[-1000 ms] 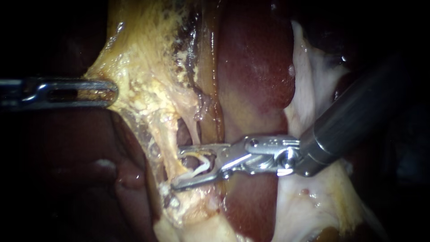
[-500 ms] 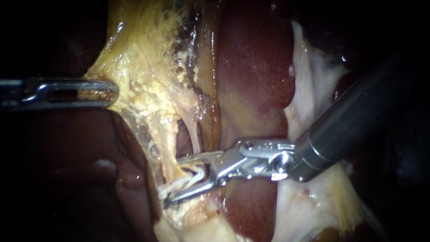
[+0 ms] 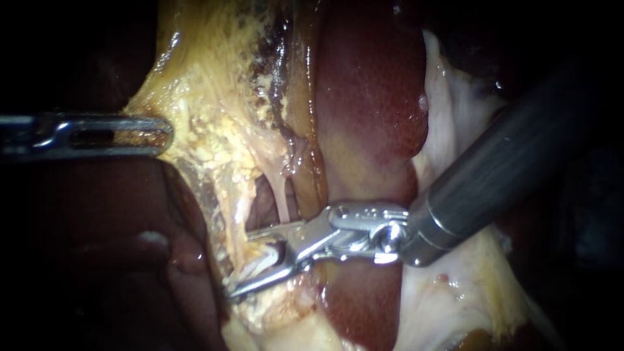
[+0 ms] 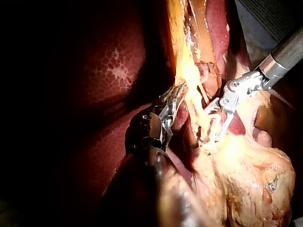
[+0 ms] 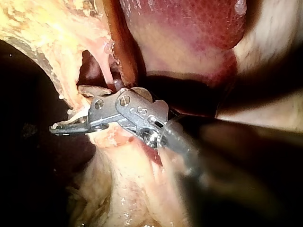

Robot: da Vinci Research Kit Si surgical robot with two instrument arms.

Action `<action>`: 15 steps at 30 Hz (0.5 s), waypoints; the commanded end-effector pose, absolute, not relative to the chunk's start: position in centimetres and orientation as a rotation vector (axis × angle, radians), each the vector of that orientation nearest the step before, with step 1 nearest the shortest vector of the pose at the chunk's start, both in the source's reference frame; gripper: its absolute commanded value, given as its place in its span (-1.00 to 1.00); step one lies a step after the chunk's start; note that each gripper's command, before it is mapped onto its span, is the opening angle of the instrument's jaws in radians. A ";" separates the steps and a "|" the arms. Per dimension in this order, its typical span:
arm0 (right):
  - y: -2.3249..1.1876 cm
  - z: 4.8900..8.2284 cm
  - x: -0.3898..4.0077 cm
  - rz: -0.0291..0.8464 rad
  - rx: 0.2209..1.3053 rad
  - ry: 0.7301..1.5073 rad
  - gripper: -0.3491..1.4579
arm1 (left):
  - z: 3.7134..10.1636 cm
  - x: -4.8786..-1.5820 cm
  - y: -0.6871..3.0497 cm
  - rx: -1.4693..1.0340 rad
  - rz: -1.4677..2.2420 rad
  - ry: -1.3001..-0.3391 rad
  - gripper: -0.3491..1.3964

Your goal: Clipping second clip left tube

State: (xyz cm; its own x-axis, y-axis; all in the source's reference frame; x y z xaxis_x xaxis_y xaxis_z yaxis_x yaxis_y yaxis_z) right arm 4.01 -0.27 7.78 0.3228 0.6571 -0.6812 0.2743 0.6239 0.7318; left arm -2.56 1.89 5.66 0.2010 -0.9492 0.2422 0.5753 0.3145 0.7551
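The left instrument (image 3: 156,134) has its claw clamped on the yellow fatty tissue (image 3: 208,110) and holds it out taut to the side, so the strands below stand apart from the liver (image 3: 370,97). The right instrument (image 3: 240,264) reaches in from the upper right with its claw at a moderate gape, one jaw on each side of the left tube (image 3: 234,208). A pale clip (image 3: 263,259) sits loaded between them. A thinner pale strand (image 3: 284,201) runs just beside the upper jaw, outside the bite. As I judge it, placement looks about done, but the squeeze is not: a gap shows and the clip looks unclosed. I cannot make out another clip seated on this tube.
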 end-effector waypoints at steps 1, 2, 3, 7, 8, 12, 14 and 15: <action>-0.26 7.78 4.01 0.302 0.917 1.259 -0.08 | 5.67 -2.57 1.89 0.580 -1.152 -0.782 -1.00; -0.26 7.78 4.01 0.302 0.917 1.259 -0.09 | 5.67 -2.57 1.89 0.580 -1.152 -0.782 -1.00; -0.26 7.78 4.01 0.302 0.917 1.259 -0.11 | 5.67 -2.57 1.89 0.580 -1.152 -0.782 -1.00; -0.26 7.78 4.02 0.299 0.920 1.262 -0.19 | 5.67 -2.57 1.89 0.580 -1.152 -0.782 -1.00; -0.26 7.78 4.01 0.298 0.921 1.262 -0.22 | 5.67 -2.57 1.89 0.580 -1.152 -0.782 -1.00; -0.26 7.78 3.99 0.295 0.922 1.262 -0.53 | 5.67 -2.57 1.89 0.580 -1.152 -0.782 -1.00; -0.26 7.79 3.97 0.295 0.923 1.262 -0.85 | 5.66 -2.57 1.89 0.580 -1.152 -0.782 -1.00; -0.25 7.80 3.96 0.299 0.918 1.262 -1.00 | 5.66 -2.56 1.89 0.580 -1.152 -0.782 -1.00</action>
State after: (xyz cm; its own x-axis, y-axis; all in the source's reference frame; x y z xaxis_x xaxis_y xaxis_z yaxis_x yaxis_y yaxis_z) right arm 3.95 -0.25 7.80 0.3198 0.6561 -0.6835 0.2733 0.6268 0.7296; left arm -2.57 1.89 5.67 0.2004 -0.9494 0.2420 0.5760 0.3140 0.7548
